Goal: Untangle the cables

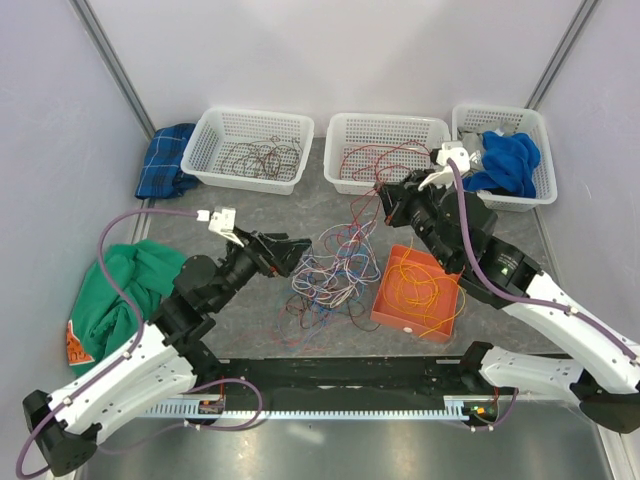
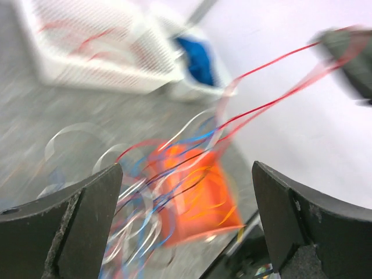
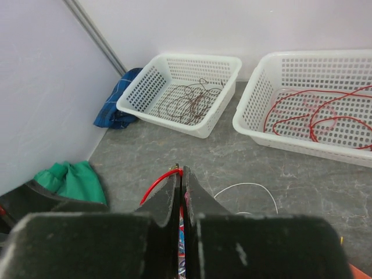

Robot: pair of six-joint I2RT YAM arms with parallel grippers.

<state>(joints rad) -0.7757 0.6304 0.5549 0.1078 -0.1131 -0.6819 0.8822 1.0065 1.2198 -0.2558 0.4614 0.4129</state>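
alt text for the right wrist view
The right gripper, shut on a red cable, hangs above the table. Behind, the left basket holds dark brown cables, the right basket red cables; blue cloth and green cloth lie left.

Left hand (image 2: 186,168) gapes wide; right hand (image 3: 181,177) is pinched closed.

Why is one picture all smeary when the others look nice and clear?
Left wrist view: the thin coloured wires, orange plastic tray and white mesh basket are smeared by blur; only the black fingers look crisp. Top view: sharp and evenly lit. Right wrist view: sharp too, even the thin red wire between its closed fingers.
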